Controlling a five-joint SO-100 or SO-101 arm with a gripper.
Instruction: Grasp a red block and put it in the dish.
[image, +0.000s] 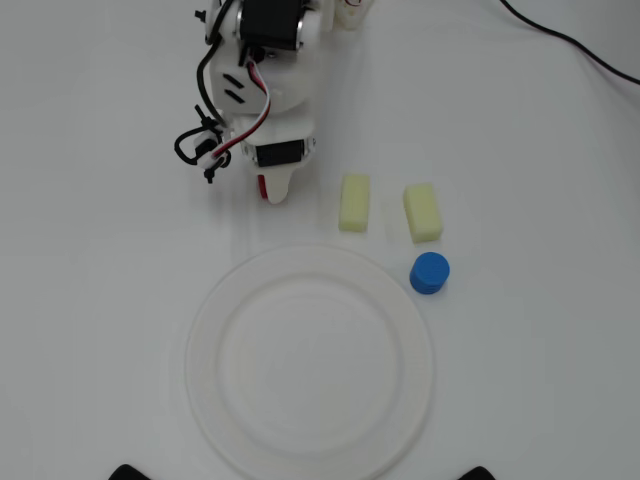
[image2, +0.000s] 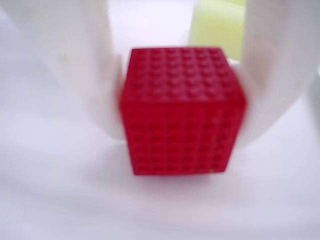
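Your end effector (image2: 182, 107) has its two white fingers (image2: 87, 70) hugging both sides of the red block (image2: 182, 110) in the wrist view, so it looks clamped on it, though a slight gap can't be ruled out. Overhead, only a sliver of red peeks out under the arm, low on the surface (image: 100, 300) just above the dish (image: 310, 360). I'd call this the grasp step. Next you need a clean lift, then swing over the dish, clear of the yellow blocks (image: 354, 202).
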